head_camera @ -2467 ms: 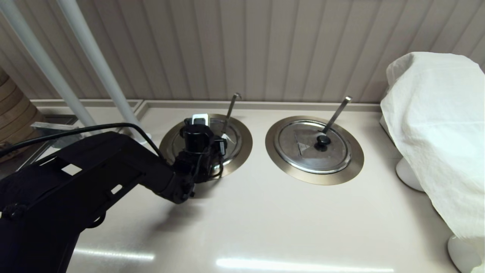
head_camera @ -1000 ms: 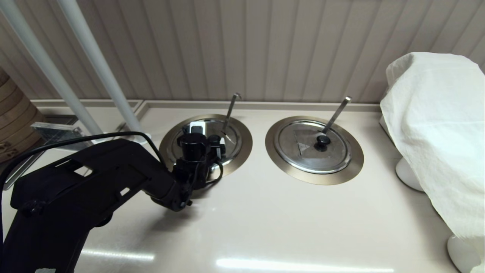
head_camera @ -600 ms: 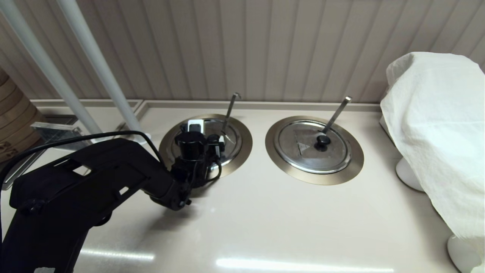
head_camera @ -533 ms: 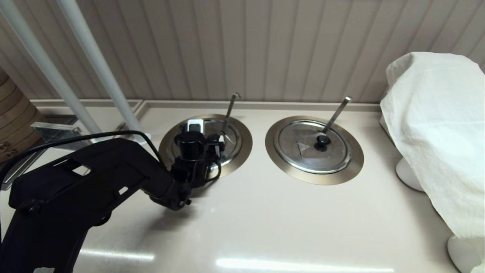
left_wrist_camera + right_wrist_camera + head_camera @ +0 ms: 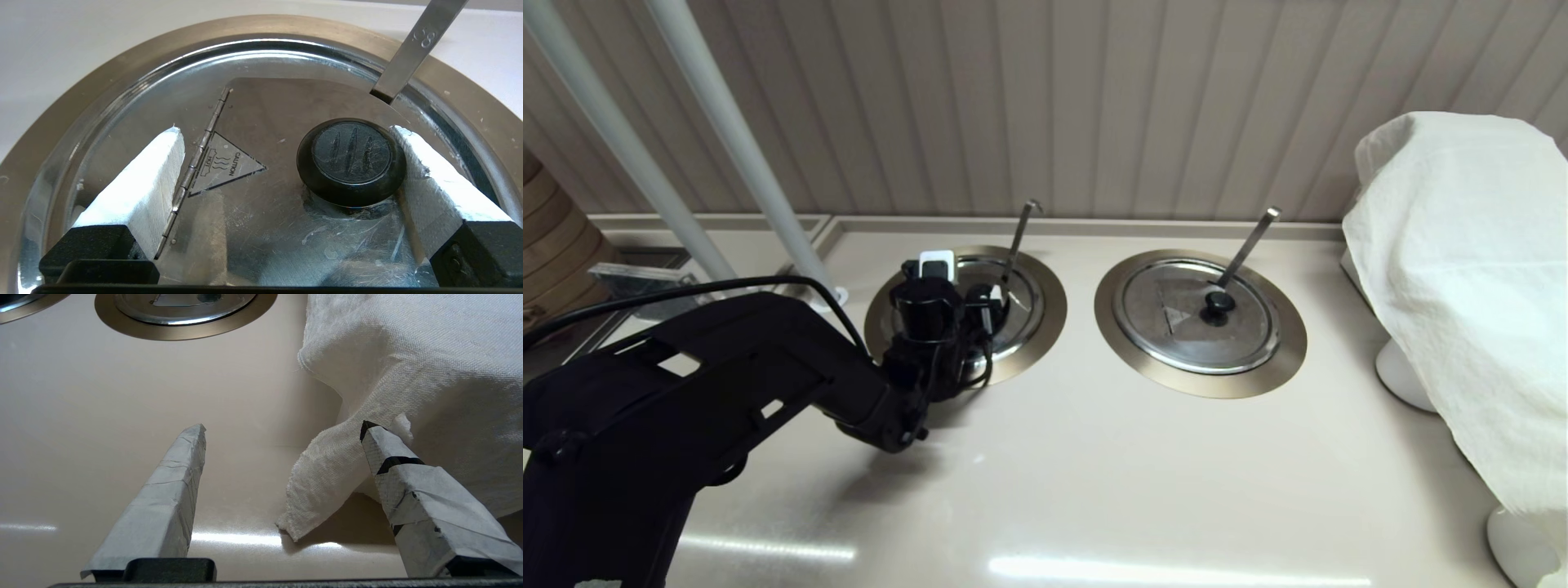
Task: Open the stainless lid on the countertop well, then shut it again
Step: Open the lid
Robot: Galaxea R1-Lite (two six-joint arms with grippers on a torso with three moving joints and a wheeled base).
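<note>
Left of centre in the head view, the stainless lid (image 5: pixel 1013 306) covers the countertop well (image 5: pixel 1045 322), hook-tipped handle (image 5: pixel 1019 237) poking out. Left gripper (image 5: pixel 286 134) spread wide, one pad touching the black knob (image 5: pixel 351 161). Right gripper (image 5: pixel 284 430) released, beside the white cloth (image 5: pixel 408 367).

left arm: reaches forward from the lower left, wrist bent down | left gripper (image 5: pixel 282 134): points forward, tipped slightly down, fingers (image 5: pixel 143 183) spread wide | right gripper (image 5: pixel 282 433): low, aimed forward, fingers (image 5: pixel 171 490) wide apart, gripping nothing
</note>
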